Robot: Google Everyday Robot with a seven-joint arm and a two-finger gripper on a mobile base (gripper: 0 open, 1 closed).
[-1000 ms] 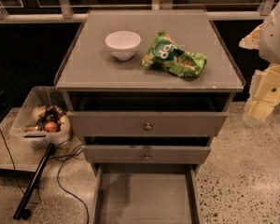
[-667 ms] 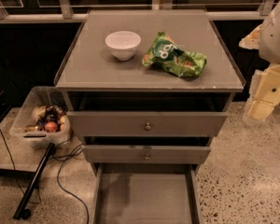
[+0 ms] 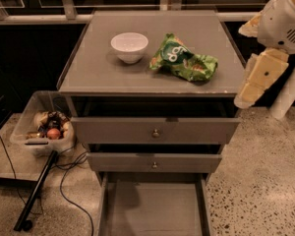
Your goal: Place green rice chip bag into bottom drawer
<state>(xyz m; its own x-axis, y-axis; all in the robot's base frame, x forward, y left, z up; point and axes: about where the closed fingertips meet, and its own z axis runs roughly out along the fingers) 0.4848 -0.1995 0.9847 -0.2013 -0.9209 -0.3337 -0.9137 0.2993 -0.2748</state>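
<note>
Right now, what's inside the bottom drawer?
The bottom drawer shows a bare floor; its back is hidden under the drawer above. The tool hangs right of the cabinet.

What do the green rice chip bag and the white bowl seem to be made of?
The green rice chip bag: likely foil or plastic film, glossy, crinkles catching light. The bowl: probably ceramic or hard plastic, smooth white. The gripper hangs right of the cabinet, touching neither.

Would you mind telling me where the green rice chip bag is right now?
In the camera view, the green rice chip bag lies on the cabinet top, right of the white bowl; the tool hangs beside the cabinet's right edge.
</note>
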